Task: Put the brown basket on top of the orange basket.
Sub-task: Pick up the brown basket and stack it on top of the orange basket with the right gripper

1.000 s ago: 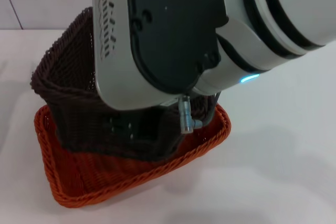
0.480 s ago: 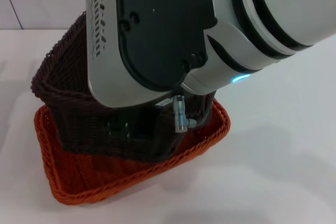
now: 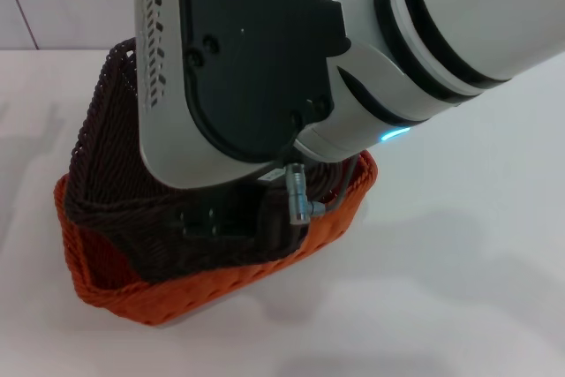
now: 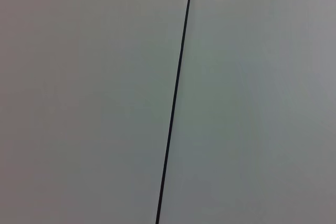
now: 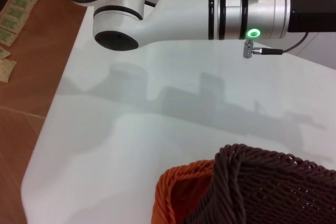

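The brown basket point(image 3: 106, 156) sits tilted inside the orange basket point(image 3: 177, 297) on the white table, its far left corner raised. My right arm's wrist point(image 3: 238, 68) hangs right over the brown basket's right side and hides the gripper and that part of both baskets. In the right wrist view the brown basket's rim point(image 5: 273, 187) is close below, with the orange basket's corner point(image 5: 173, 192) beside it. My left arm point(image 5: 210, 9) is stretched out over the table's far side, and its gripper end is cut off by the picture edge.
The white table point(image 3: 459, 289) extends to the right of the baskets. The right wrist view shows the table's edge and a brown floor point(image 5: 31, 77) beyond it. The left wrist view shows only a pale wall with a dark seam point(image 4: 176, 98).
My right arm has barely moved. The brown basket has sunk deeper into the orange basket and tilted more; the orange basket has shifted and its near edge has lifted.
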`<state>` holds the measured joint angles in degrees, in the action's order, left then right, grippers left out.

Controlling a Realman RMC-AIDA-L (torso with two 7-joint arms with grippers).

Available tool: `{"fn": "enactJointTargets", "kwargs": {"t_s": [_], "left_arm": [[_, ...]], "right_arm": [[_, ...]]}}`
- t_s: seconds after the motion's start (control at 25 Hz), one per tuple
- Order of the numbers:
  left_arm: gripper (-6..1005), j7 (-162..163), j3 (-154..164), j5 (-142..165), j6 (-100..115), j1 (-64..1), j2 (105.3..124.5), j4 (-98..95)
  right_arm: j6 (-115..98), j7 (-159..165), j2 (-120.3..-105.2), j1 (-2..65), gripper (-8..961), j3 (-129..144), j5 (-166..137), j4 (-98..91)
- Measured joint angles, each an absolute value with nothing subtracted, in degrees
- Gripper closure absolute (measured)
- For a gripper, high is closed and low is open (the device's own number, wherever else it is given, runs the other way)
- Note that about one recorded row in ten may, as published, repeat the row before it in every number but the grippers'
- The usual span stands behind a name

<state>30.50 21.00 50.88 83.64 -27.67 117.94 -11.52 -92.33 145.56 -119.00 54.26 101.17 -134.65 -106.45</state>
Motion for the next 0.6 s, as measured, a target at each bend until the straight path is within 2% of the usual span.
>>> {"fn": "enactJointTargets", "kwargs": {"t_s": [0.6], "left_arm": [[201,30.23,20.96,50.73,82.55,-28.09,117.85,-11.96]], "right_arm": [[-93.27,145.47,-118.92,54.21,604,100.77,-134.85,-109.16]]}}
